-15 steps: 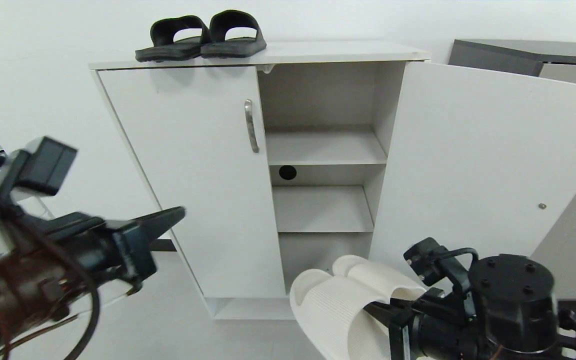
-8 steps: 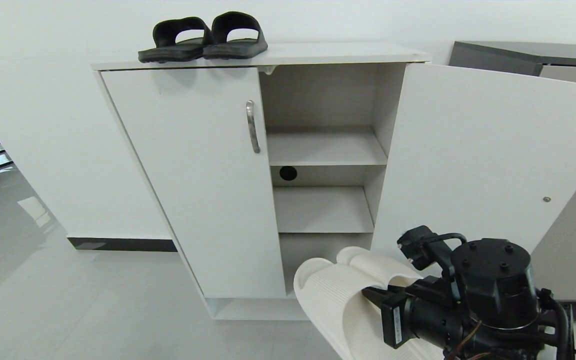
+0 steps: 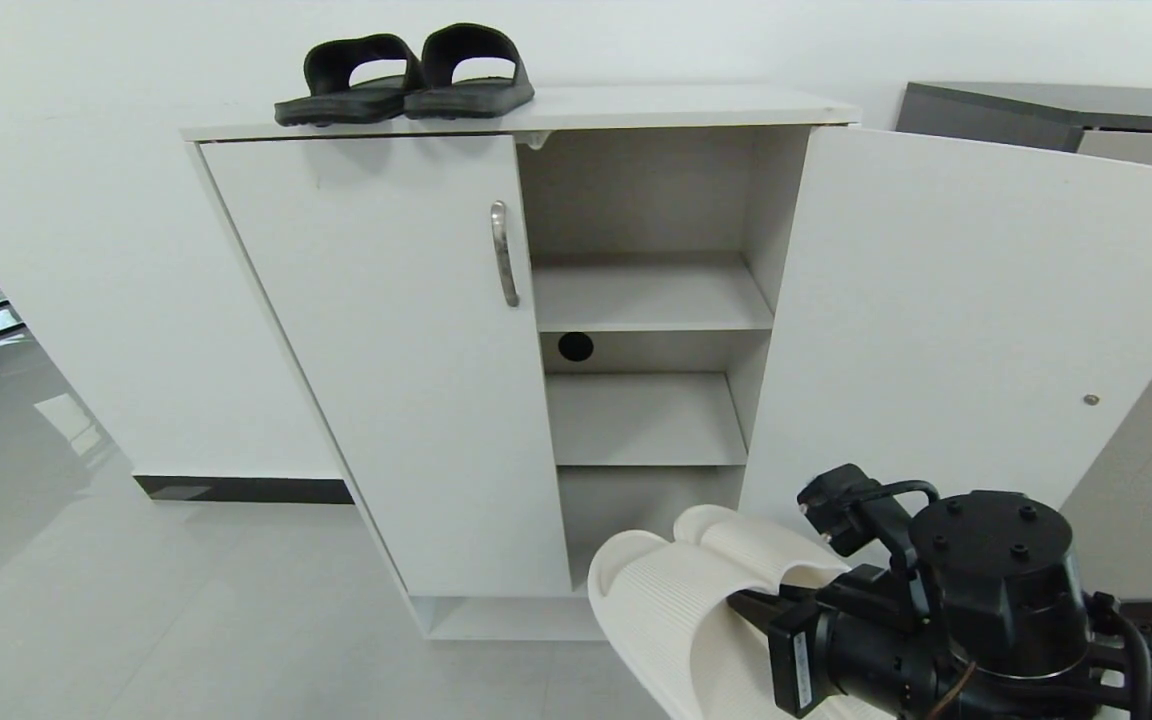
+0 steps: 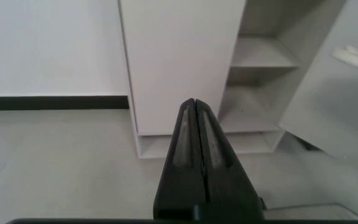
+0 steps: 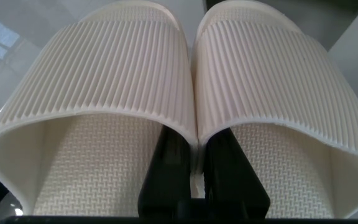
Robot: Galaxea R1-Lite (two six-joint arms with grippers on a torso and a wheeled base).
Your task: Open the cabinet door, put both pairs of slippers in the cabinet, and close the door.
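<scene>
The white cabinet (image 3: 386,350) stands against the wall with its left door shut and its right door (image 3: 956,320) swung wide open, baring shelves (image 3: 646,300). A pair of black slippers (image 3: 406,75) lies on the cabinet's top, at its left end. My right gripper (image 3: 746,605) is low in front of the open compartment, shut on the inner edges of a pair of white ribbed slippers (image 3: 676,600), toes toward the cabinet. The right wrist view shows that gripper (image 5: 194,155) pinching both white slippers (image 5: 123,62) together. My left gripper (image 4: 194,109) is shut and holds nothing, low over the floor facing the cabinet (image 4: 179,56).
A grey cabinet (image 3: 1066,115) stands behind the open door on the right. Glossy grey floor (image 3: 136,600) spreads left of the cabinet, with a black baseboard (image 3: 236,488) along the wall. A metal handle (image 3: 503,255) sits on the shut left door.
The left arm, which filled the lower left of the head view, has drawn back out of it. The right gripper with the white slippers has hardly shifted.
</scene>
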